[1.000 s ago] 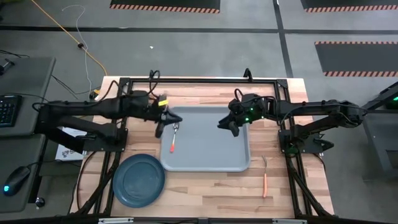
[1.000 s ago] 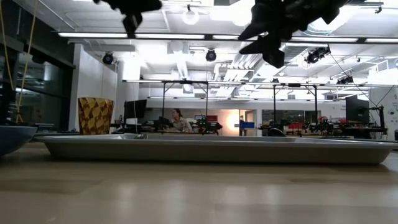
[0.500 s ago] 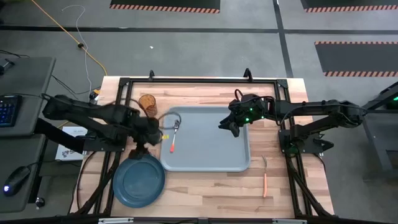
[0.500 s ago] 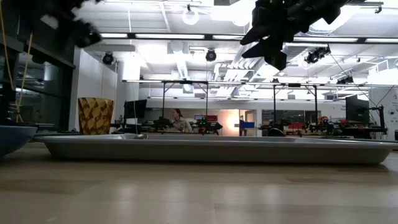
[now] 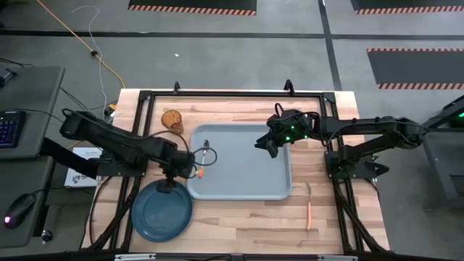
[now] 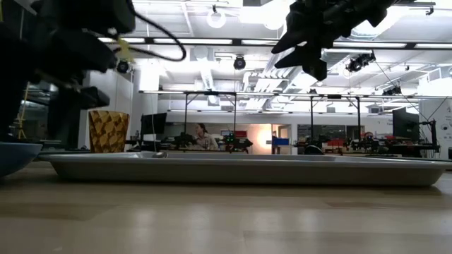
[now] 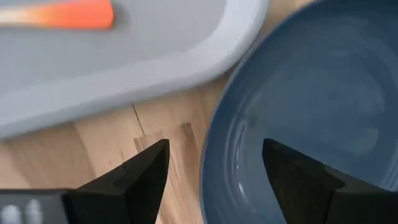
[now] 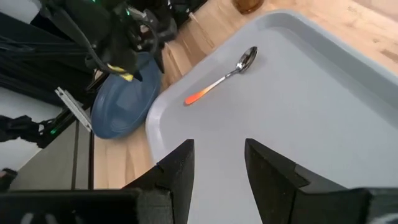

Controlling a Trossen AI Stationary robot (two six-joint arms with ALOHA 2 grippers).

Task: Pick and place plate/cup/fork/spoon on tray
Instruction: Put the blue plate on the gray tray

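Glossy blue-teal plate [image 5: 162,210], round w/ raised rim, sits at table's front-left corner, beside the smooth grey tray [image 5: 246,185]. Left gripper [image 5: 166,187] hangs over plate's rim, jaws apart, empty. Spoon [image 5: 202,161], orange handle, lies on tray's left side. Textured amber cup [image 5: 172,119] near the back edge; fork [image 5: 309,204] front-right. Right gripper [image 5: 269,146] spread, empty, over tray. Butcher-block wood table [image 5: 239,109], lab behind.

A robotics lab: test rigs [image 6: 339,123] and ceiling strip lights [image 6: 233,42] fill the background.
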